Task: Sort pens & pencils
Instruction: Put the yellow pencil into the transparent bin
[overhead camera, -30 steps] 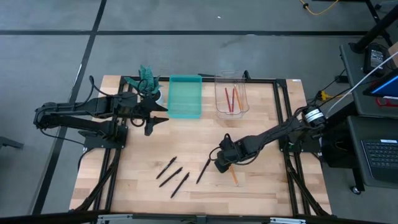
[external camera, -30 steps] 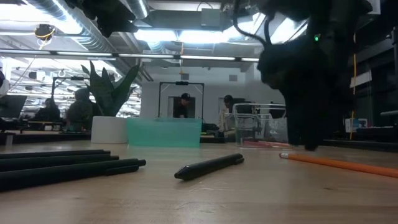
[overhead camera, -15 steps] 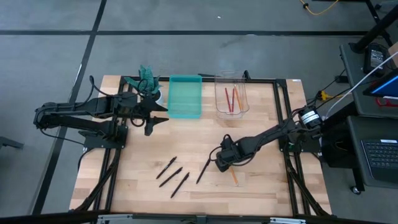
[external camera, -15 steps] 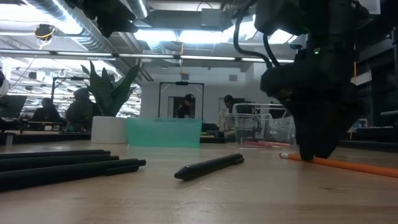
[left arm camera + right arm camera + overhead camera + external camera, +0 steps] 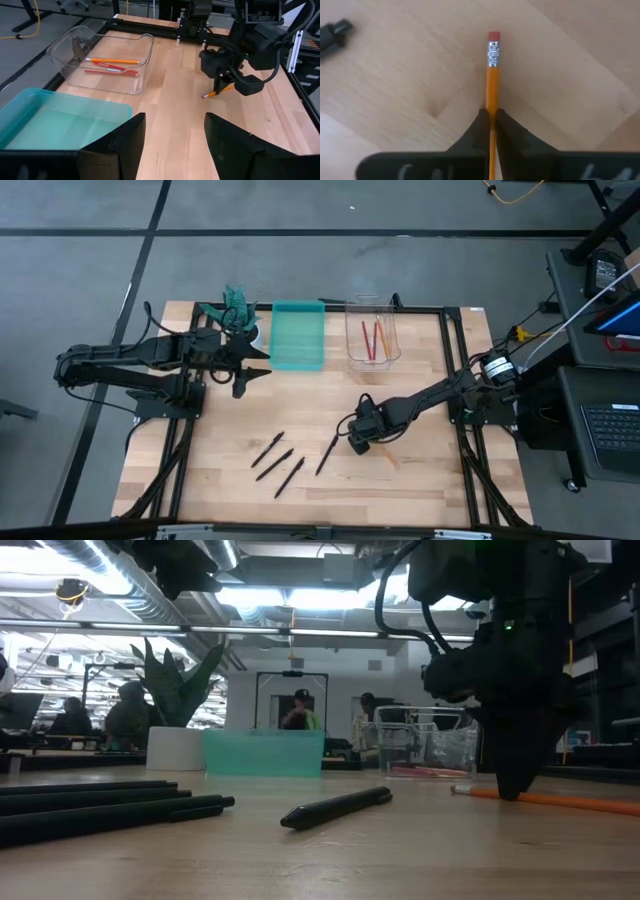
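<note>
Frame centre: our right gripper (image 5: 491, 125) pinches a thin orange wooden pencil (image 5: 492, 80) off-centre; it may pivot and slip when lifted.

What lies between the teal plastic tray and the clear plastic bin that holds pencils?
Only bare wooden table separates the teal plastic tray from the clear plastic bin; the high view shows it.

Right gripper (image 5: 491, 122) low, fingers (image 5: 507, 131) pinched; left gripper (image 5: 252, 372) hovering, spread.

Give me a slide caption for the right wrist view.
Right gripper shut on an orange pencil lying on the wooden table.
</note>
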Action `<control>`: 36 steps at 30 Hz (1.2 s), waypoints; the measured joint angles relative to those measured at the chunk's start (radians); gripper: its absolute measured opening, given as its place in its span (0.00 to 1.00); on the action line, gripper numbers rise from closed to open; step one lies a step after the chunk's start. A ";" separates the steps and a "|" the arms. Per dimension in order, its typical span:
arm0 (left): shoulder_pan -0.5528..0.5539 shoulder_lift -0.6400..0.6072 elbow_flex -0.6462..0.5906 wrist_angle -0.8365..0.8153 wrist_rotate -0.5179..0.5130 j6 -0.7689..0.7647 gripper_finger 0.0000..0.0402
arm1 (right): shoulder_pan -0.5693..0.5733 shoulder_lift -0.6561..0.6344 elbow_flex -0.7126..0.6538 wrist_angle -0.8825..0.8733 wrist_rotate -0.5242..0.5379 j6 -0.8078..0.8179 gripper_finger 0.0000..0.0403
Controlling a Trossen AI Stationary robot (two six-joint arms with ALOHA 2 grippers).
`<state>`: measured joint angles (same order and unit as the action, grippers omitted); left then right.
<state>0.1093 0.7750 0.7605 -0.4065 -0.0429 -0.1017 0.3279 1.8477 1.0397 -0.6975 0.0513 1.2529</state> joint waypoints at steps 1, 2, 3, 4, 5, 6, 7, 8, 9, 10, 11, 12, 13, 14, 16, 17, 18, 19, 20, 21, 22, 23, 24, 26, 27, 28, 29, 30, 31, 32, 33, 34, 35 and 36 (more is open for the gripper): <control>0.000 0.000 0.000 0.000 0.000 0.000 0.49 | 0.000 0.000 0.000 0.001 0.001 -0.018 0.03; 0.000 0.000 0.000 0.000 0.000 0.000 0.49 | 0.000 0.000 0.004 -0.004 0.001 -0.029 0.03; 0.000 0.000 0.000 0.000 0.000 0.000 0.49 | 0.000 0.002 0.012 -0.013 0.003 -0.043 0.04; 0.000 0.000 0.000 0.000 0.000 0.000 0.49 | 0.000 0.005 0.023 -0.025 0.008 -0.063 0.04; 0.000 0.000 0.000 0.000 0.000 0.000 0.49 | 0.000 0.003 0.040 -0.041 0.017 -0.083 0.04; 0.000 0.000 0.000 0.000 0.000 0.000 0.49 | 0.000 0.005 0.056 -0.054 0.029 -0.105 0.04; 0.000 0.000 0.000 0.000 0.000 0.000 0.49 | -0.001 0.007 0.074 -0.081 0.038 -0.127 0.03; 0.000 0.000 0.000 0.000 0.000 0.000 0.49 | -0.004 0.009 0.096 -0.116 0.045 -0.147 0.02; 0.000 0.000 0.000 0.000 0.000 0.000 0.49 | -0.007 0.010 0.119 -0.144 0.058 -0.166 0.01; 0.000 0.000 0.000 0.000 0.000 0.000 0.49 | -0.009 0.009 0.145 -0.167 0.075 -0.187 0.00; 0.000 0.000 0.000 0.000 0.000 0.000 0.49 | -0.011 0.007 0.170 -0.192 0.091 -0.203 0.00; 0.000 0.000 0.000 0.000 0.000 0.000 0.49 | -0.014 0.006 0.190 -0.223 0.106 -0.214 0.00; 0.000 0.000 0.000 0.000 0.000 0.001 0.49 | -0.018 0.006 0.213 -0.261 0.110 -0.224 0.00; 0.000 0.000 0.000 0.000 0.000 0.003 0.49 | -0.022 0.007 0.239 -0.300 0.112 -0.243 0.00; 0.000 0.000 0.000 0.000 0.000 0.003 0.49 | -0.032 0.006 0.301 -0.360 0.126 -0.290 0.00; 0.000 0.000 0.000 0.000 0.000 0.003 0.49 | -0.038 0.005 0.332 -0.391 0.147 -0.310 0.00; 0.000 0.000 0.000 0.000 0.000 0.003 0.49 | -0.045 0.005 0.364 -0.428 0.172 -0.327 0.00; 0.000 0.000 0.000 0.001 0.000 0.003 0.49 | -0.051 0.005 0.397 -0.471 0.197 -0.348 0.00; 0.000 0.000 0.000 0.001 0.000 0.003 0.49 | -0.058 0.005 0.435 -0.516 0.222 -0.368 0.00; 0.000 0.000 0.000 0.001 0.000 0.003 0.49 | -0.065 0.004 0.472 -0.557 0.250 -0.382 0.00; 0.000 0.000 0.000 0.001 0.000 0.003 0.49 | -0.072 0.004 0.508 -0.592 0.277 -0.399 0.00; 0.000 0.000 0.000 0.001 0.000 0.003 0.49 | -0.080 0.004 0.545 -0.633 0.307 -0.415 0.00; 0.000 0.000 0.000 0.001 0.000 0.003 0.49 | -0.089 0.003 0.583 -0.681 0.338 -0.427 0.00; 0.000 0.000 0.000 0.003 0.000 0.003 0.49 | -0.112 -0.010 0.656 -0.753 0.389 -0.460 0.00; 0.000 0.000 0.000 0.003 0.000 0.003 0.49 | -0.127 -0.021 0.690 -0.770 0.413 -0.479 0.00; 0.000 0.000 0.000 0.003 0.000 0.003 0.49 | -0.145 -0.031 0.720 -0.786 0.439 -0.504 0.00; 0.000 0.000 0.000 0.003 0.000 0.003 0.49 | -0.166 -0.043 0.747 -0.801 0.466 -0.529 0.00; 0.000 0.000 0.000 0.004 0.000 0.003 0.49 | -0.189 -0.055 0.774 -0.810 0.485 -0.551 0.00; 0.000 0.000 0.000 0.004 0.000 0.004 0.49 | -0.216 -0.068 0.796 -0.807 0.496 -0.578 0.00; 0.000 0.000 0.000 0.004 0.000 0.004 0.49 | -0.246 -0.082 0.816 -0.803 0.498 -0.604 0.00; 0.000 0.000 0.000 0.004 0.000 0.004 0.49 | -0.280 -0.096 0.833 -0.800 0.498 -0.628 0.00; 0.000 0.000 0.000 0.004 0.000 0.004 0.49 | -0.314 -0.107 0.847 -0.790 0.498 -0.651 0.00; 0.000 0.000 0.000 0.004 0.000 0.004 0.49 | -0.348 -0.118 0.858 -0.778 0.498 -0.678 0.00; 0.000 0.000 0.000 0.004 0.000 0.004 0.49 | -0.382 -0.127 0.866 -0.771 0.497 -0.705 0.00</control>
<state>0.1089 0.7750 0.7605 -0.4026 -0.0429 -0.0978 -0.0537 1.7204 1.9054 -1.4684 0.5483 0.5481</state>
